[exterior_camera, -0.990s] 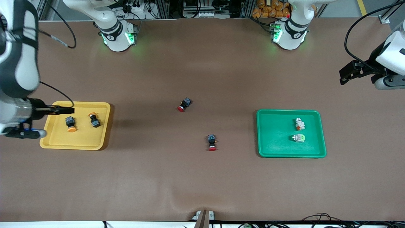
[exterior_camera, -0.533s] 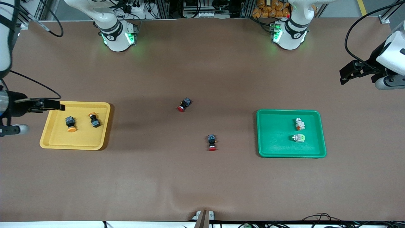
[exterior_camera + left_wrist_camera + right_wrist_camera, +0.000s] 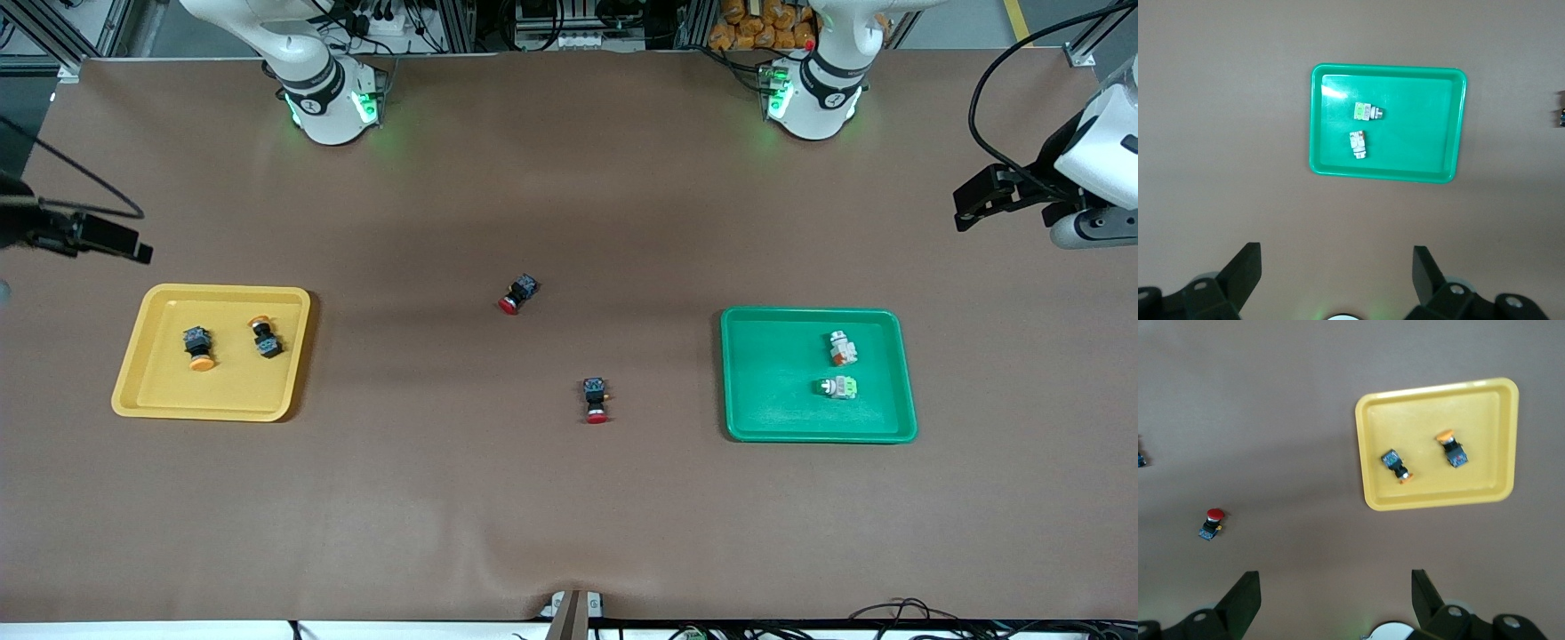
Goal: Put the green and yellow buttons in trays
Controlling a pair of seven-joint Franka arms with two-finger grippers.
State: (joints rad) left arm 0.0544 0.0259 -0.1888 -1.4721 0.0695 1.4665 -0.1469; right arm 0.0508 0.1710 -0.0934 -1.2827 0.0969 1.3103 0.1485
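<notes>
Buttons with orange-yellow caps lay in the yellow tray, whitish ones in the green tray.

Two black-bodied buttons, one [image 3: 198,346] at nine o'clock of the other [image 3: 265,338], rested apart inside the shallow yellow plastic tray [image 3: 151,396] toward the right arm's end of the table. The whitish orange-marked button [image 3: 842,348] sat at twelve o'clock of the whitish green-marked button [image 3: 839,387] in the shallow green plastic tray [image 3: 769,418] toward the left arm's end. Two red-capped black buttons [image 3: 518,293] [image 3: 595,399] lay on the brown table [image 3: 569,516] between the trays. The right gripper [image 3: 1336,593] hung spread and empty above the table beside the yellow tray; the left gripper [image 3: 1337,270] hung spread and empty beside the green tray.
</notes>
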